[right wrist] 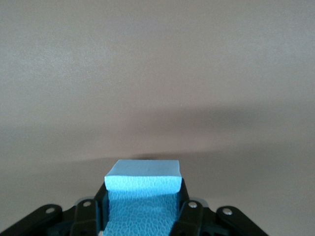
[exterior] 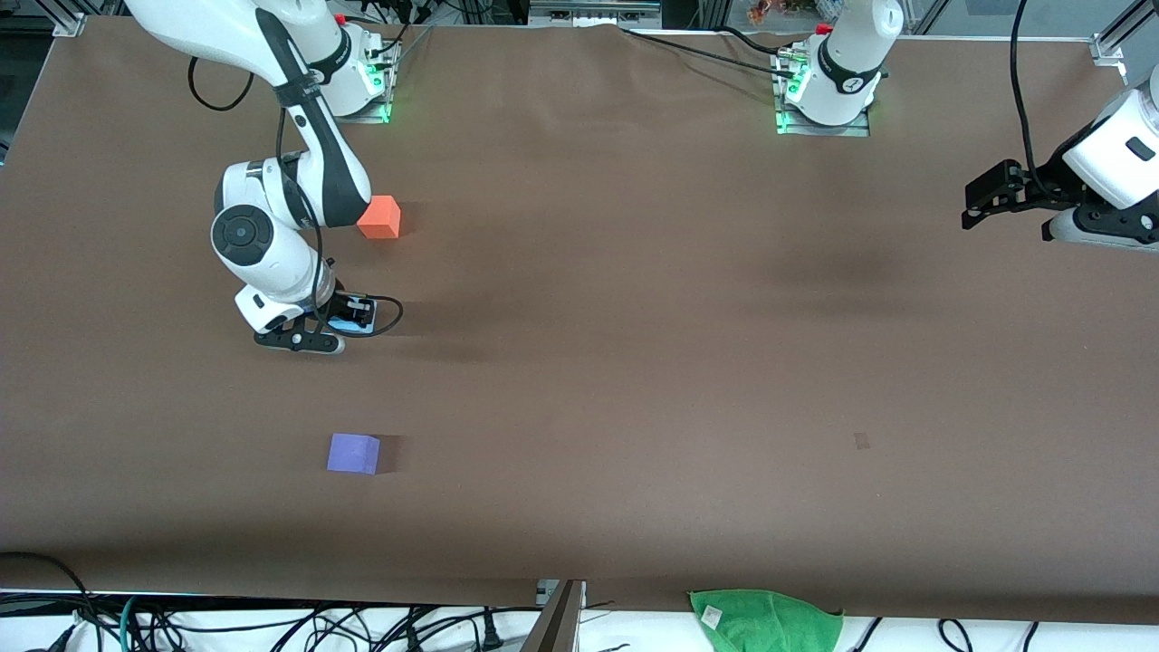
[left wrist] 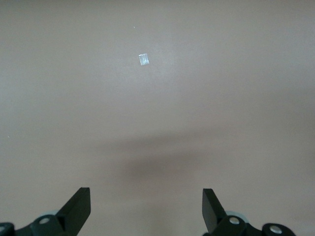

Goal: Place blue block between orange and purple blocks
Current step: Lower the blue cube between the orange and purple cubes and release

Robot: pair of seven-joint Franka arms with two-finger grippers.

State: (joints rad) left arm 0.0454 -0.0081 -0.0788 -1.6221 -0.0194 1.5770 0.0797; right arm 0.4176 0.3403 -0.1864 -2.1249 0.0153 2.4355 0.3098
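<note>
Right wrist view shows the right hand (right wrist: 142, 204) clamped on the blue block (right wrist: 142, 169), a matte foam cube with pebbly sides, over the table (exterior: 634, 272) between the orange block (exterior: 379, 217) and purple block (exterior: 353, 453). Released crooked, it could tumble off line. Waiting at the table's end, the left hand (left wrist: 146, 206) gapes wide, empty.

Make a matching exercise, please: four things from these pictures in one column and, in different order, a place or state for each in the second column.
Things:
1. blue block
2. orange block
3. purple block
4. left hand

Places or states:
A. open, holding nothing
B. lies nearest to the front camera
C. gripped in the right hand
D. on the table, close to the right arm's base

Pairs: 1-C, 2-D, 3-B, 4-A
</note>
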